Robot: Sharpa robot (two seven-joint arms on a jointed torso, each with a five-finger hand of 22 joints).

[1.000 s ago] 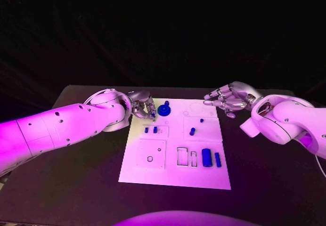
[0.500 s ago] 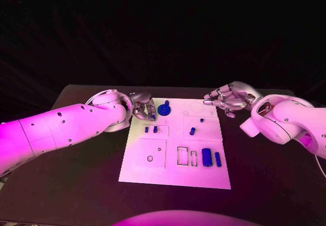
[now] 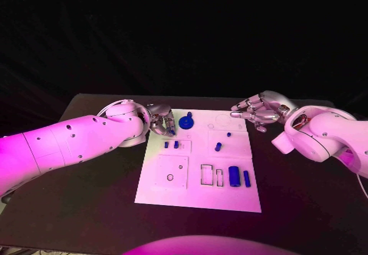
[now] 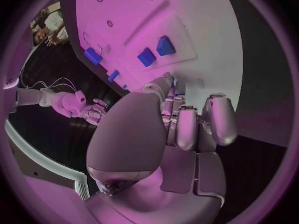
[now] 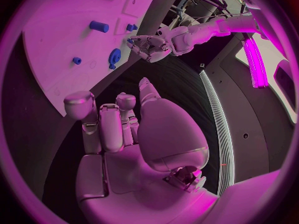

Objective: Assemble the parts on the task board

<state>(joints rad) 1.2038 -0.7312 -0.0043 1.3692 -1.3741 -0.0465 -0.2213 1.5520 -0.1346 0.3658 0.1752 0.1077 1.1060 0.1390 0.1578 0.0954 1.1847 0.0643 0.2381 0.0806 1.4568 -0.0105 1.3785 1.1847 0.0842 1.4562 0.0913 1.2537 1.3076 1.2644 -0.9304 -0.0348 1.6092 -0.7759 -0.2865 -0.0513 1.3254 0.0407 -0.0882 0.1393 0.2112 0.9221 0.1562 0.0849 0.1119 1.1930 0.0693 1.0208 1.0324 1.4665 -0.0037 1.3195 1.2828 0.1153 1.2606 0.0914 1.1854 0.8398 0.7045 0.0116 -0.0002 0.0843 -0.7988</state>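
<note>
Head view puts the white task board [image 3: 201, 180] in the middle of the frame on the black counter [image 3: 92, 212], with the left robot hand [image 3: 160, 122] at the board's upper left edge and the right robot hand [image 3: 255, 111] just off its upper right corner. The left robot hand has its fingers curled in close beside the round blue knob part [image 3: 186, 123] near the board's top; it pinches a small blue part. The right robot hand hangs above the counter with fingers bent and apart, holding nothing.

The step in hand looks like setting down a held blue part at the board's upper left. To do it well, I would settle the piece squarely on the board before letting go, and keep the wrist clear of the two small blue pegs [image 3: 171, 144] below it in the frame.

The board is a flat, matte plate with shallow rectangular and round recesses. Blue rectangular blocks [image 3: 233, 176] lie at its lower right, small and smooth-looking, probably hard plastic. Both robot hands are silvery metal on glossy white arms.
</note>
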